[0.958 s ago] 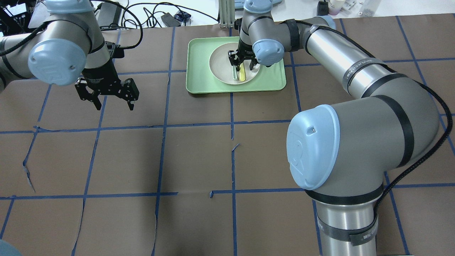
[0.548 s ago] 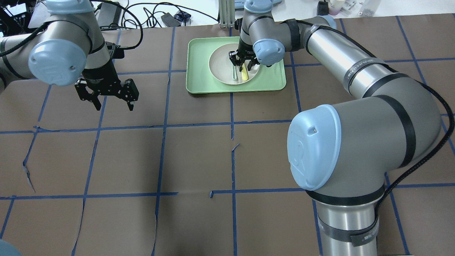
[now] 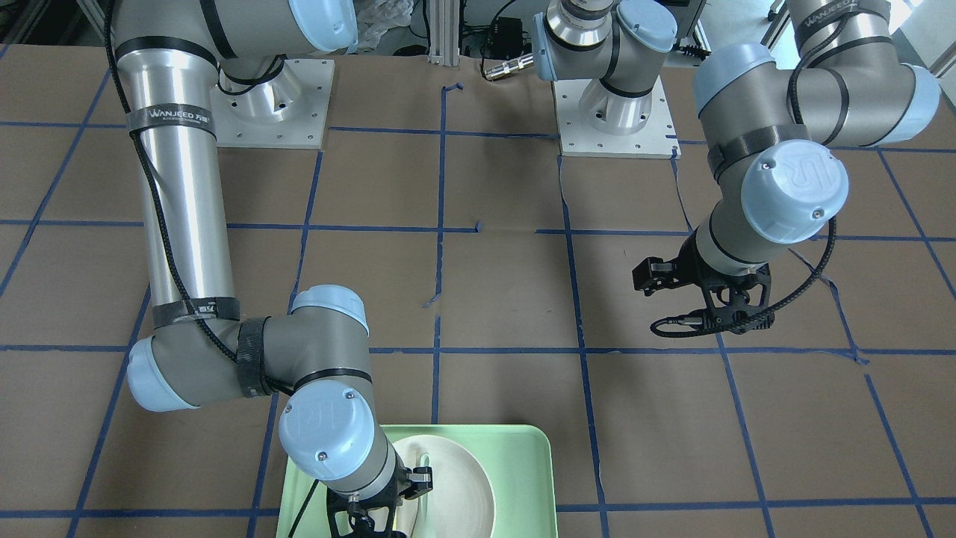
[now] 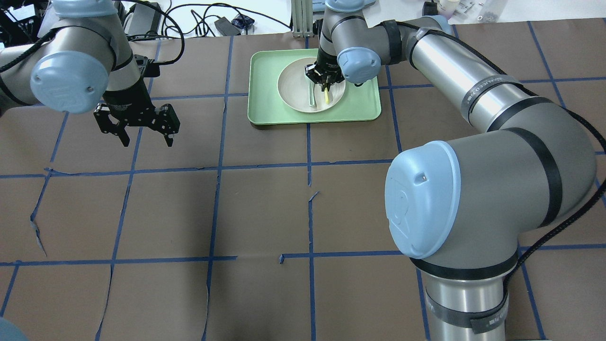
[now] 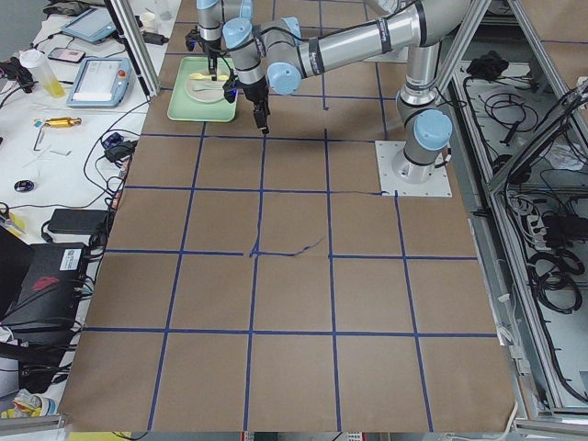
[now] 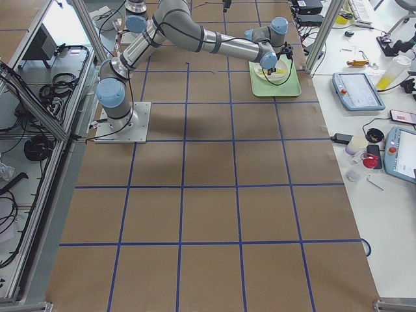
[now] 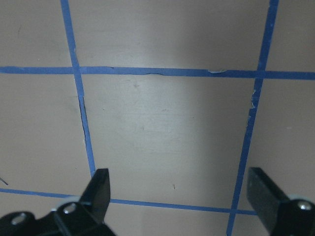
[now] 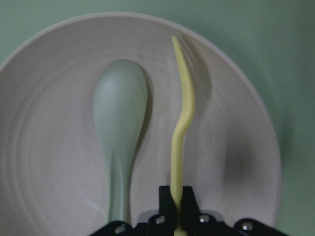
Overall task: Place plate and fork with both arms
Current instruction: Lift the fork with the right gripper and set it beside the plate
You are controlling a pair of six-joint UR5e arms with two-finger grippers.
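Observation:
The off-white plate (image 4: 296, 87) sits in the mint-green tray (image 4: 265, 111) at the far middle of the table. My right gripper (image 4: 325, 85) is over the plate and shut on the handle of the pale-yellow fork (image 4: 326, 97). In the right wrist view the fork (image 8: 183, 118) stands on edge between the fingers, casting a shadow on the plate (image 8: 49, 147). A grey-green spoon (image 8: 120, 113) lies in the plate beside it. My left gripper (image 4: 147, 141) is open and empty, over bare table at the left; its fingers (image 7: 98, 189) frame brown paper.
The table is covered in brown paper with a blue tape grid (image 4: 218, 166). Cables and small devices (image 4: 222, 23) lie beyond the far edge. My right arm's big elbow (image 4: 473, 189) hangs over the near right of the table.
My right gripper has shut on the fork, which now stands on edge instead of lying flat. My left gripper has barely moved, still open.

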